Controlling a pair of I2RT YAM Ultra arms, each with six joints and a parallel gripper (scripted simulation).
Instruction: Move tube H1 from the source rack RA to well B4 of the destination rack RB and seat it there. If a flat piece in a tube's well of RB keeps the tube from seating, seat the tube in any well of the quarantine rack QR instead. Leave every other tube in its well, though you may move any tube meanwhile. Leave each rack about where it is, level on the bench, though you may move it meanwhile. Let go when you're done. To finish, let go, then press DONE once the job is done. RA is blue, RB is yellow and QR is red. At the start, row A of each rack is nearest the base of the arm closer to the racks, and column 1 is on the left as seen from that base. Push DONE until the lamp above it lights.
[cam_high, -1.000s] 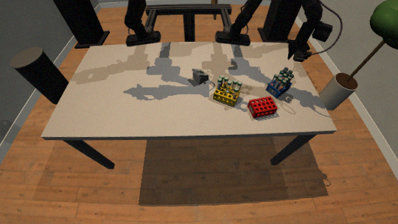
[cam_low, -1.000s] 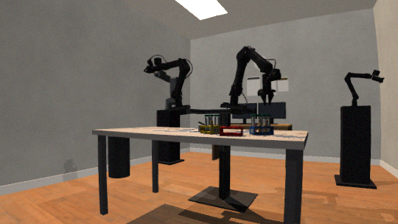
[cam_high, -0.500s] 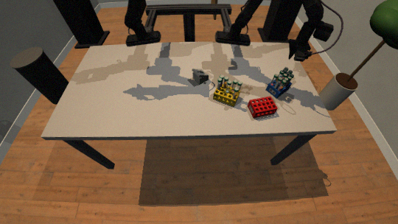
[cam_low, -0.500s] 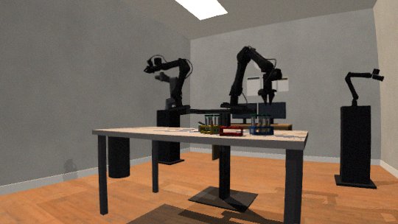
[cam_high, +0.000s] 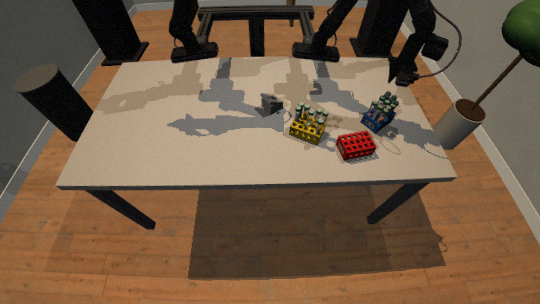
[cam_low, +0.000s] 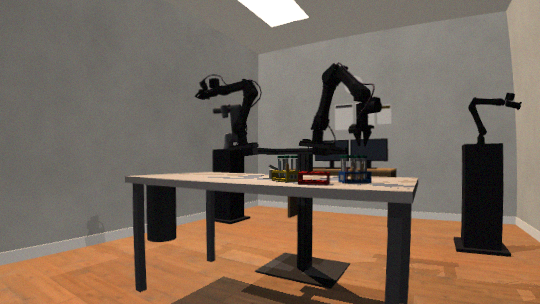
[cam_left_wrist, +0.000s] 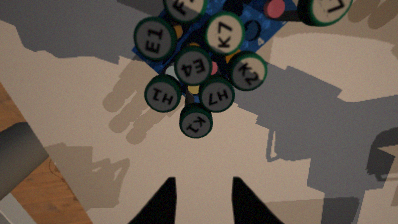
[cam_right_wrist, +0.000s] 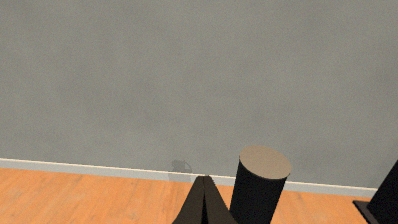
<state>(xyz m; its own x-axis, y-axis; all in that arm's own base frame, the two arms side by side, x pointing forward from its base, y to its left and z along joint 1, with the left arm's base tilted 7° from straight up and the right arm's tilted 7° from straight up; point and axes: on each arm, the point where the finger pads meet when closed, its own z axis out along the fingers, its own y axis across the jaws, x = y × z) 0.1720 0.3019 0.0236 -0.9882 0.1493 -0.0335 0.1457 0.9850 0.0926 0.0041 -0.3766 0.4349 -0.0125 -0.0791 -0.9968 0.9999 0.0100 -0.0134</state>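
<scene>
Tube H1 (cam_left_wrist: 162, 93) stands with its dark-green-rimmed cap in the outer end of blue rack RA (cam_high: 372, 121) (cam_low: 355, 179) (cam_left_wrist: 272, 32), beside tubes E4 (cam_left_wrist: 193, 65), H7 (cam_left_wrist: 216, 94) and K1 (cam_left_wrist: 196, 121). Yellow rack RB (cam_high: 306, 134) (cam_low: 287, 176) holds several tubes. Its well B4 cannot be made out. Red rack QR (cam_high: 356, 147) (cam_low: 314, 181) shows no tubes. My left gripper (cam_high: 398, 80) (cam_low: 363, 142) (cam_left_wrist: 204, 186) is partly open and empty, pointing down above and just beyond RA's tubes, on the arm bases' side. My right gripper (cam_low: 197, 95) (cam_right_wrist: 203, 185) is shut and empty, raised far from the racks.
A small dark grey device (cam_high: 272, 103) stands on the table (cam_high: 150, 150) behind RB; its lamp cannot be made out. QR lies between RB and RA, nearer the table's front edge. Other caps crowd around H1, including E1 (cam_left_wrist: 154, 39) and K7 (cam_left_wrist: 224, 33).
</scene>
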